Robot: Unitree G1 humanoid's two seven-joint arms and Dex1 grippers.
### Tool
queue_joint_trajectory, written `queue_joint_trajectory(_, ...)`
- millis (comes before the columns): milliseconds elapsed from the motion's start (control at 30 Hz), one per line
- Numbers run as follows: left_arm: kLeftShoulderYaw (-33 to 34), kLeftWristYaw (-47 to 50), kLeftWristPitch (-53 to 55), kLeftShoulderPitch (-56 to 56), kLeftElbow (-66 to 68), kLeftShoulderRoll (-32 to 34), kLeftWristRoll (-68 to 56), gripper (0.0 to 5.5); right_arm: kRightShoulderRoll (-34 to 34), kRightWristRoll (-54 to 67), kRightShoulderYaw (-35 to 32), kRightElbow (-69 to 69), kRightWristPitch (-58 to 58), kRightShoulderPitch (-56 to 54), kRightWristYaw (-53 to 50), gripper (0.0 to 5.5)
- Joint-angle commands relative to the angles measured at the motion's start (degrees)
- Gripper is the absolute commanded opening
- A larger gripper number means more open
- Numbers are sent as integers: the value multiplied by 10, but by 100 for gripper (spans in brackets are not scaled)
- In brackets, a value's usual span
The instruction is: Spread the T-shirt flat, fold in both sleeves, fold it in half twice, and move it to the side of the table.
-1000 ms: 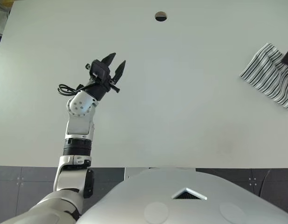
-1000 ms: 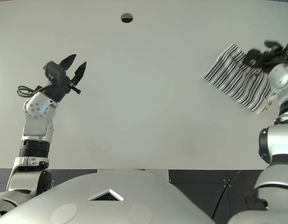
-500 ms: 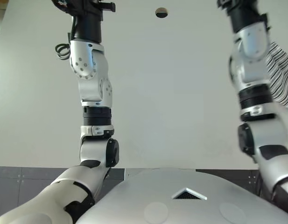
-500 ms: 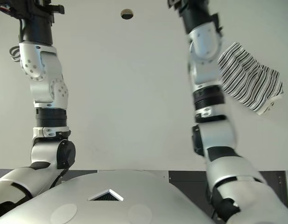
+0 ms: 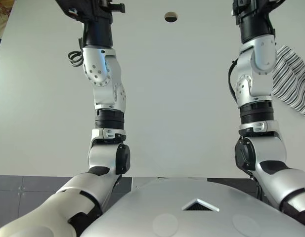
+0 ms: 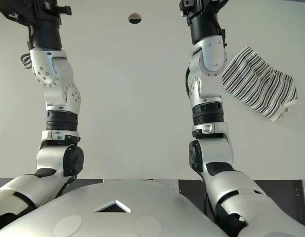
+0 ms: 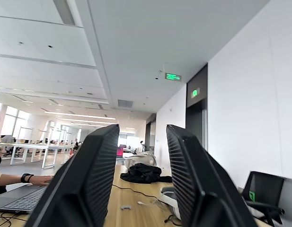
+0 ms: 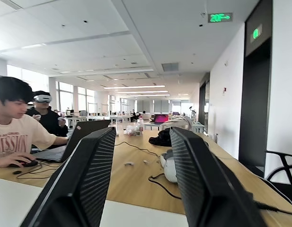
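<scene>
Your T-shirt lies folded in a small striped bundle at the right side of the table, and neither arm touches it. You look to be at the last step, the fold and the move aside apparently done. Both arms stand upright over the table. The left gripper and the right gripper each have their fingers parted, holding nothing. Next, probably just lower your arms clear of the shirt.

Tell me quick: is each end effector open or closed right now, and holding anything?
Left end effector: open, holding nothing.
Right end effector: open, holding nothing.
</scene>
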Motion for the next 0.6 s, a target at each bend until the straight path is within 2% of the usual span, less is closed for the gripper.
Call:
queue_joint_trajectory(33,0,1,-12,-7,14,2,9,184,11,22,-5,-42,-22,-8,39,212)
queue_joint_trajectory(267,-9,10,-36,-19,21,3,44,184,5,-1,11,-39,-54,12,90,212)
queue_joint_trajectory(600,-12,11,-47,-15,16,7,51,184,3,-24,13,-34,-71,25,104,212)
